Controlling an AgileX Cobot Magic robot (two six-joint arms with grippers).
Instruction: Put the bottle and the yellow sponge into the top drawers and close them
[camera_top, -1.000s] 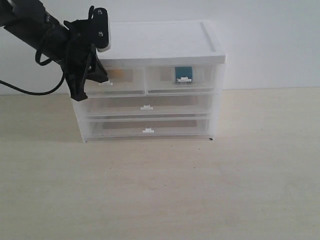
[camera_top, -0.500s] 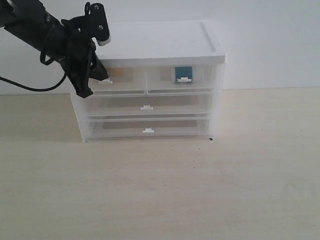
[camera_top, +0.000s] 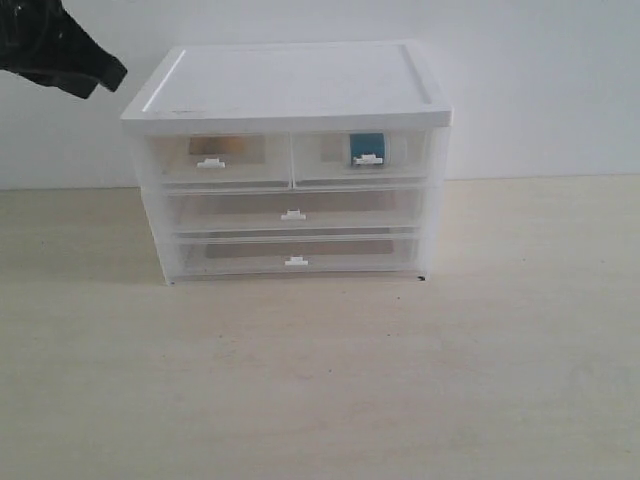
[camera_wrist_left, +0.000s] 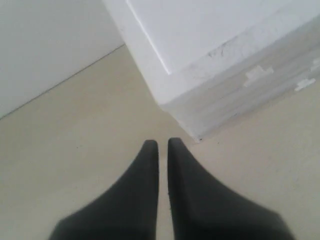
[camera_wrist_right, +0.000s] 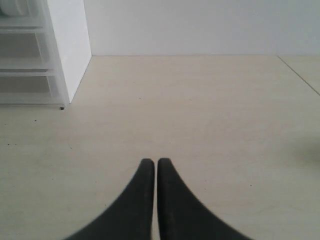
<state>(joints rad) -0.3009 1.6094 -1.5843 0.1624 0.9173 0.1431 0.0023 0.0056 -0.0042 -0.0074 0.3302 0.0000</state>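
Observation:
The white-topped cabinet (camera_top: 290, 85) stands at the back of the table with both top drawers pushed in. Through the right top drawer (camera_top: 400, 160) the bottle's teal label (camera_top: 367, 143) shows behind the tab handle. A dull tan patch, the yellow sponge (camera_top: 240, 150), shows faintly through the left top drawer (camera_top: 175, 160). My left arm (camera_top: 60, 50) is up at the far left, above and clear of the cabinet. The left gripper (camera_wrist_left: 163, 145) is shut and empty over the table beside the cabinet's corner (camera_wrist_left: 165, 97). The right gripper (camera_wrist_right: 152, 162) is shut and empty, well above the table.
Two full-width drawers (camera_top: 292, 214) sit shut beneath the top pair. A white wall (camera_top: 540, 80) rises behind the cabinet. Pale wooden tabletop (camera_top: 320, 380) spreads in front. The cabinet's side (camera_wrist_right: 67, 45) stands ahead of the right gripper.
My left arm has pulled back up and to the left, away from the left top drawer's handle. The drawer stays shut.

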